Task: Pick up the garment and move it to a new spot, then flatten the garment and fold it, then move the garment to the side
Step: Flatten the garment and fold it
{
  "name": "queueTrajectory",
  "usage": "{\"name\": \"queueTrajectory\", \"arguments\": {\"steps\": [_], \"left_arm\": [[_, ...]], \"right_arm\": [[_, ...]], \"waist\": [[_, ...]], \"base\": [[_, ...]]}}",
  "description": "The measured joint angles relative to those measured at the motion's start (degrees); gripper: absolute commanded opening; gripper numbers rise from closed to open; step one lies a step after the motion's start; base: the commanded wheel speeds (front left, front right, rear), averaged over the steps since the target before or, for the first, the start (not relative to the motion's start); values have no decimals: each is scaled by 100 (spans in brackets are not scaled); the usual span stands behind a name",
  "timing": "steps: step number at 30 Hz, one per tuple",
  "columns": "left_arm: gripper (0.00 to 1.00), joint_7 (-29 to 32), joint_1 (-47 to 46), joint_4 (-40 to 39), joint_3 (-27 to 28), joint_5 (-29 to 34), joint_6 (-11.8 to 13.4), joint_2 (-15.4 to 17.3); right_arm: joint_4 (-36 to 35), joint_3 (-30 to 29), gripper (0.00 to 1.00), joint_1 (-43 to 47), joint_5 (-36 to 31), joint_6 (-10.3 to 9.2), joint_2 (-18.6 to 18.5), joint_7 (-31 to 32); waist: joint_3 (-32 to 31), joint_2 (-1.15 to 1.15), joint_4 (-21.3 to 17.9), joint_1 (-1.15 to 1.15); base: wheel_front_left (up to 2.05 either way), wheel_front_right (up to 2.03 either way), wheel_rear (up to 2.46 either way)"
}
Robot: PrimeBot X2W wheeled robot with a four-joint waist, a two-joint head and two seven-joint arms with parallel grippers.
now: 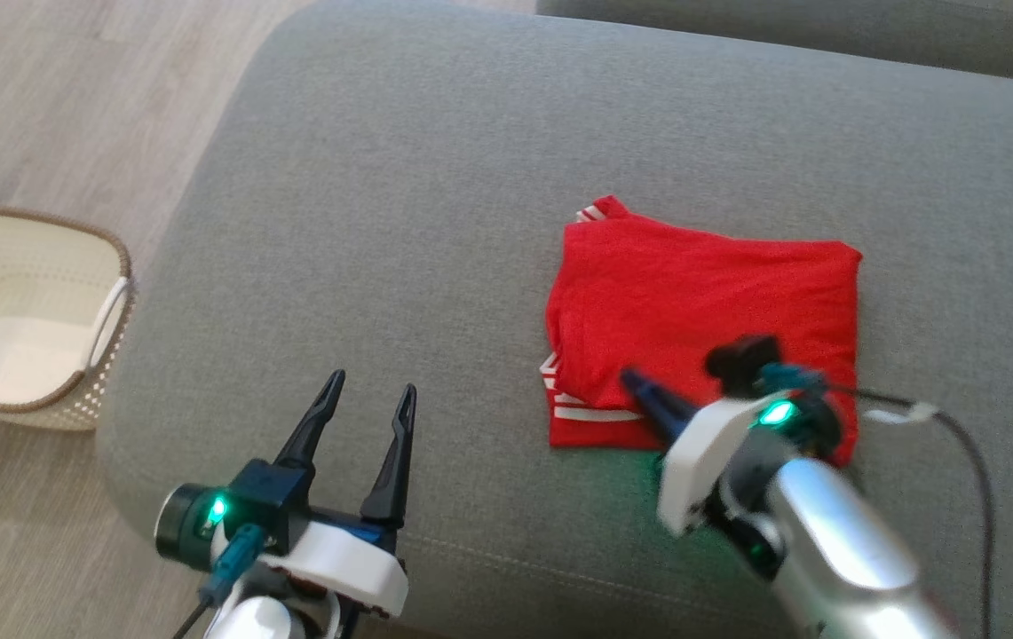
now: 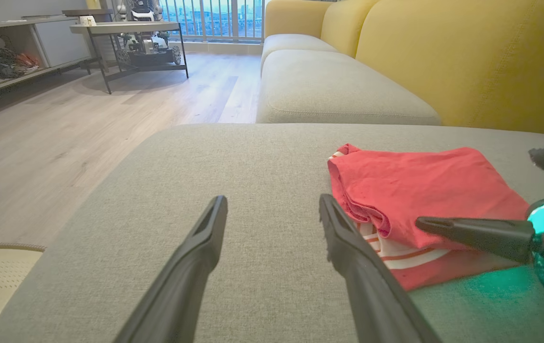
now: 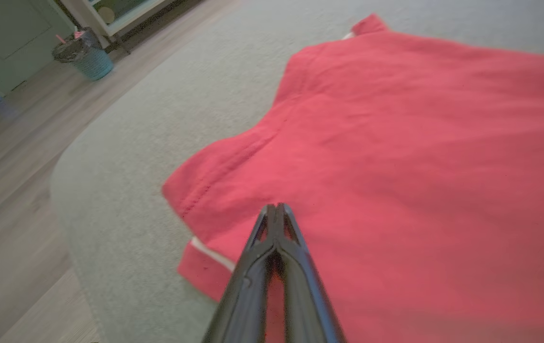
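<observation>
One red garment (image 1: pixel 701 302), folded, sits right of centre on the grey cushion (image 1: pixel 399 177), long axis along the front edge, striped hem facing left. Two grippers: left gripper (image 1: pixel 373 386) fingers apart, right gripper (image 1: pixel 630 380) fingers together over the garment's front-left corner. One basket (image 1: pixel 111 311).

No readable text, number or sign, no lettering on the red garment (image 1: pixel 701 302), plain grey sofa cushion (image 1: pixel 435 177), unmarked basket (image 1: pixel 18 266).
</observation>
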Motion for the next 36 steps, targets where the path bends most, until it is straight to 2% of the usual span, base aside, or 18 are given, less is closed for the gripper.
{"name": "queueTrajectory", "arguments": {"steps": [5, 10, 13, 15, 16, 19, 22, 26, 31, 36], "left_arm": [[100, 5, 19, -25, 1, -1, 12, 18], [100, 5, 23, -55, 2, -2, 65, 25], [100, 5, 29, -87, 13, -3, 102, 26], [100, 0, 49, -115, 43, -23, 152, 25], [100, -4, 69, -137, 79, -46, 170, 24], [100, -12, 232, -205, 202, -70, 253, 27], [100, -48, 482, -275, 303, -119, 353, 26], [100, -54, 770, -312, 541, -188, 497, 34], [100, -60, 987, -341, 859, -70, 488, 32], [100, -62, 1170, -464, 1283, 237, 234, -110]], "right_arm": [[125, 1033, 0, -9, 715, 0, 11, -231], [7, 2098, 0, -32, 1416, 0, 8, -387], [-64, 2407, 3, -34, 1679, 0, 12, -555], [-67, 2383, 53, -51, 1696, 0, 11, -822], [-63, 2308, 100, -63, 1671, 0, 11, -988], [-47, 1886, 100, -93, 1283, 0, 10, -1316], [-175, 1196, 100, 1, 771, 0, 11, -1429], [-971, -41, 100, 603, 463, 0, 16, -1444], [-1929, -1406, 100, 1788, 19, 0, 34, -1459], [-2660, -1828, 100, 2310, -577, 0, 68, -1463]], "waist": [[17, 0, 119, 0], [14, 0, 78, 0], [-29, 0, -4, 0], [-70, 0, -86, 0], [-95, 0, -135, 0], [-214, 0, -297, 0], [-394, 0, -477, 0], [-635, 0, -774, 0], [-946, 0, -1175, 0], [-1065, 0, -1415, 0]], "base": [[0, 0, 0], [0, 0, 0], [0, 0, 0], [0, 0, 0], [0, 0, 0], [0, 0, 0], [0, 0, 0], [0, 0, 0], [0, 0, 0], [0, 0, 0]]}}
